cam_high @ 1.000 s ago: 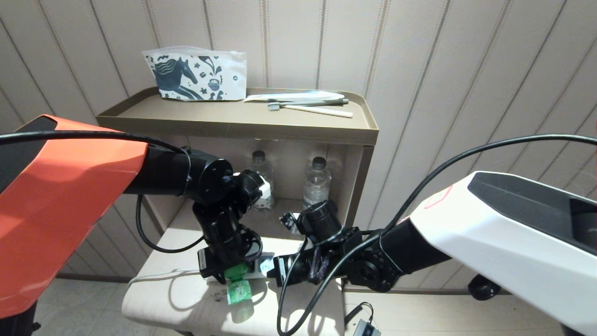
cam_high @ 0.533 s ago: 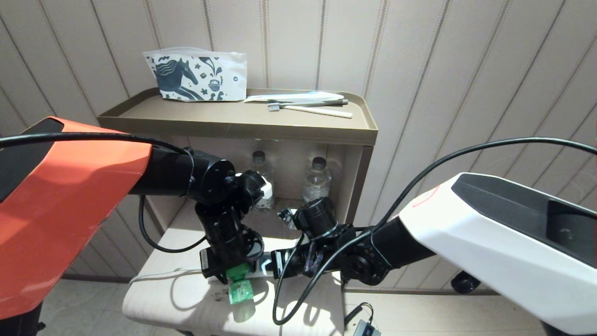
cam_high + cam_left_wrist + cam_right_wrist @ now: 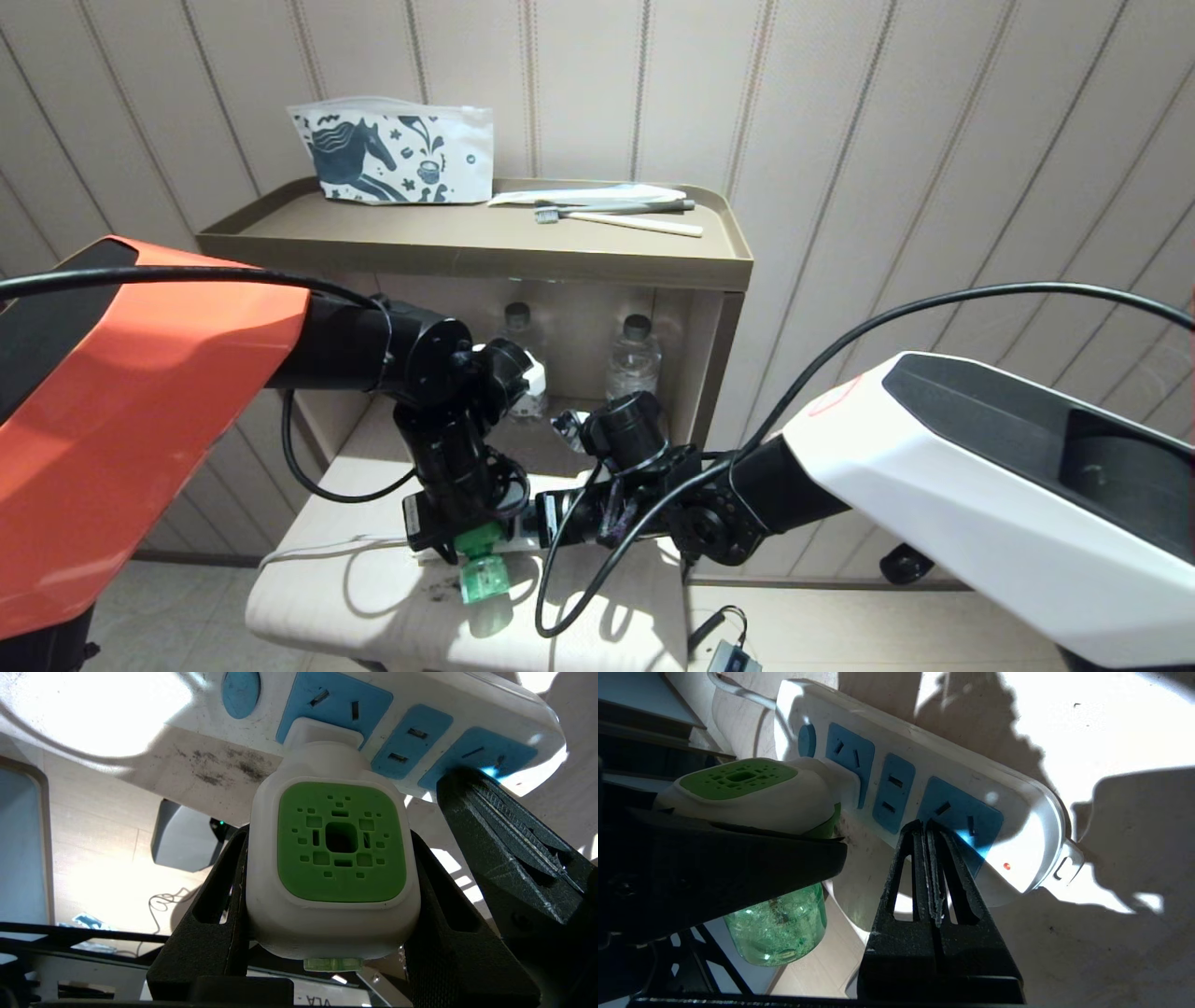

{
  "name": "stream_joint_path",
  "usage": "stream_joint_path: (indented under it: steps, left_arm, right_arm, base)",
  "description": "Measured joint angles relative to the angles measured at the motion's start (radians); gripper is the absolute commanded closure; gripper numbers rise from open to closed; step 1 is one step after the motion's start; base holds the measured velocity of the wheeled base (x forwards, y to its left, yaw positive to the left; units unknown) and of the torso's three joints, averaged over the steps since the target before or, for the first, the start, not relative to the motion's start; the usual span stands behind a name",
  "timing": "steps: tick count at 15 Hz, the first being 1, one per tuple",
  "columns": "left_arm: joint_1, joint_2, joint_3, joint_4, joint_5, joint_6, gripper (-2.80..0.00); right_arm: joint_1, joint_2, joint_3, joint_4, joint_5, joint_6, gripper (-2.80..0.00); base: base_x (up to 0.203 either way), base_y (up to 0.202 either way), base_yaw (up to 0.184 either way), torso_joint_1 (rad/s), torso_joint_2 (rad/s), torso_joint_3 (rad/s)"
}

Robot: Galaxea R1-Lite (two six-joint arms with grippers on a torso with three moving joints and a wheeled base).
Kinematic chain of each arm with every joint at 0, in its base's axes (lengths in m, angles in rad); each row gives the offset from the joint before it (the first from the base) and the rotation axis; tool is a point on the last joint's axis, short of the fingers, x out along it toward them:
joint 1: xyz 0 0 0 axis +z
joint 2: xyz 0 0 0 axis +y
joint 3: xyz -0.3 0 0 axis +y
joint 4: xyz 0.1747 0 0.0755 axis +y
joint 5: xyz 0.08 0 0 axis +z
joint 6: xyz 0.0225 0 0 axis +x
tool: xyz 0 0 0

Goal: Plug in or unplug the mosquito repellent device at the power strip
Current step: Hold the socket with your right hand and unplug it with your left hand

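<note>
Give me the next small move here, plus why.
Probably a short straight pull by the left gripper away from the power strip. Its jaws already clamp the mosquito repellent device, which sits in the end socket by the round button, while the right gripper, jaws shut, presses the strip down.

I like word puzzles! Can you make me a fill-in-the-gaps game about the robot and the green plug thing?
1. The left pincer is shut on the mosquito repellent device, whose top is bright ____.
2. The device sits in a socket of the white power ____.
3. The right pincer, its fingers pressed together, rests its tips on the power strip near a tiny ____ light.
4. The socket faces are light ____.

Missing words: green; strip; red; blue
</note>
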Motion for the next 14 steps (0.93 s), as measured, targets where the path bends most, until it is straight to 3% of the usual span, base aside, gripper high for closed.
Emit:
stream_joint_path:
  steps: [6,14]
  left_arm:
    - [0.0,0.004,-0.021,0.018,-0.002,0.001,0.0]
    - [-0.001,-0.01,-0.176,0.155,-0.005,0.002,0.0]
  right_arm:
    - [-0.01,0.031,-0.027,0.007,-0.015,-0.006,0.0]
    - [-0.009,0.033,-0.018,0.007,-0.019,-0.009,0.0]
  base:
    - [0.0,0.0,0.0,0.0,0.0,0.0]
    - [0.0,0.0,0.0,0.0,0.0,0.0]
